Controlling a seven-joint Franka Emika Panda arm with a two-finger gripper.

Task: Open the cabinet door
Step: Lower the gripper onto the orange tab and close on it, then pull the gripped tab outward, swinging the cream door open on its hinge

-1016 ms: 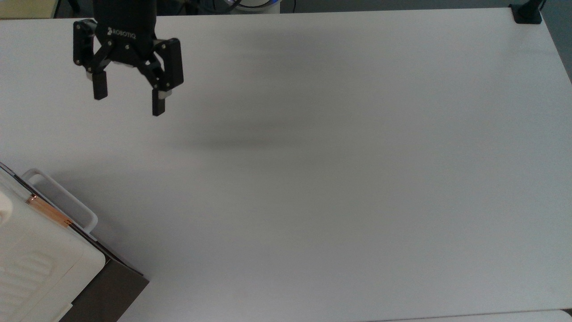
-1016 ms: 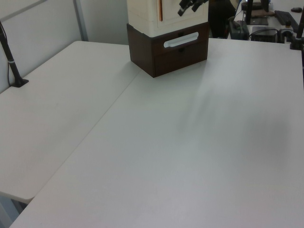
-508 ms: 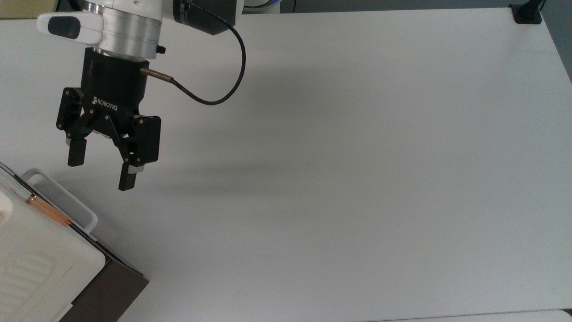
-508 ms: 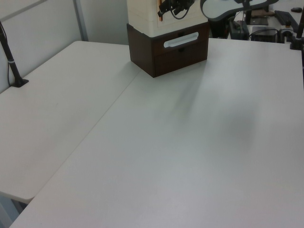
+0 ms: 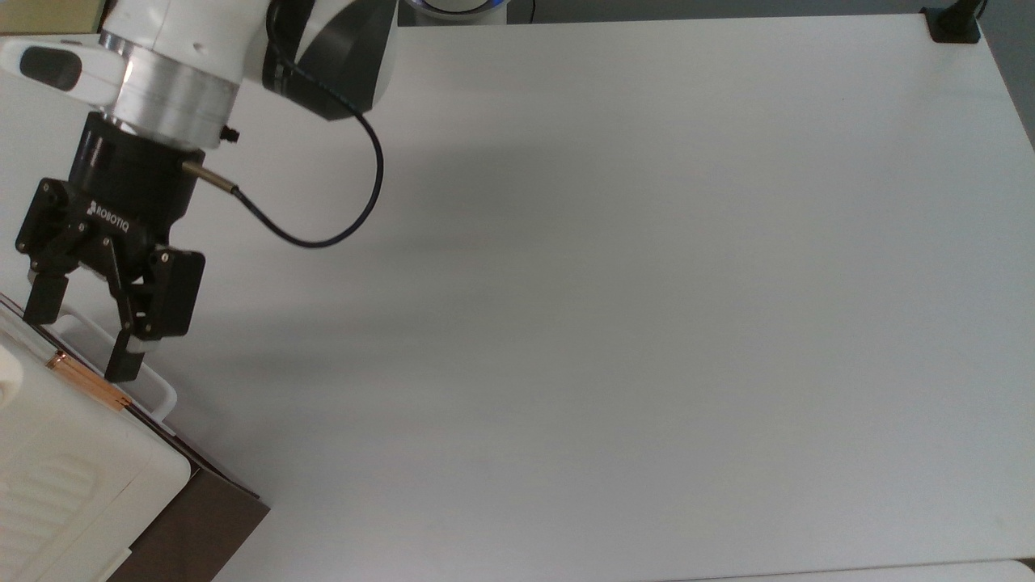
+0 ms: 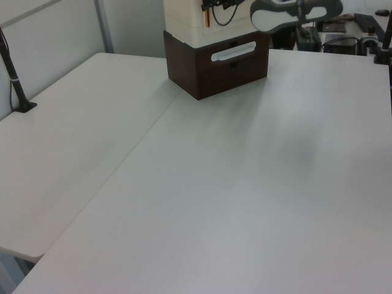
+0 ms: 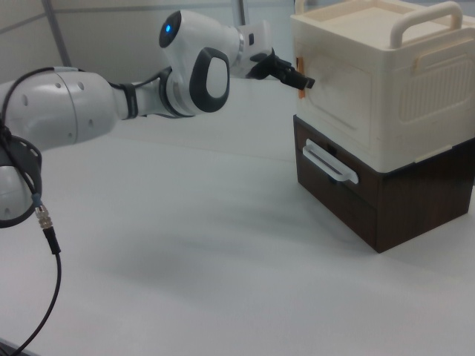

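The gripper (image 5: 78, 338) has come down across the table (image 5: 614, 323) from the top view's upper left and now hangs with its black fingers spread and empty right at the cabinet's front. One fingertip sits over the white loop-shaped handle bar (image 5: 154, 386), close beside the copper-coloured strip (image 5: 87, 381). In the right view it reaches the strip edge of the cabinet door (image 7: 338, 87) — whether it touches yet is hard to judge. The approach looks nearly done; catching that edge comes next, I judge.

The door is a flat cream-white plastic panel, shut on the pale upper box, which stands at the top view's lower left. Below it sits a dark brown wood-grain base (image 7: 386, 204) — boxy, matte, with the glossy rounded handle bar across its front
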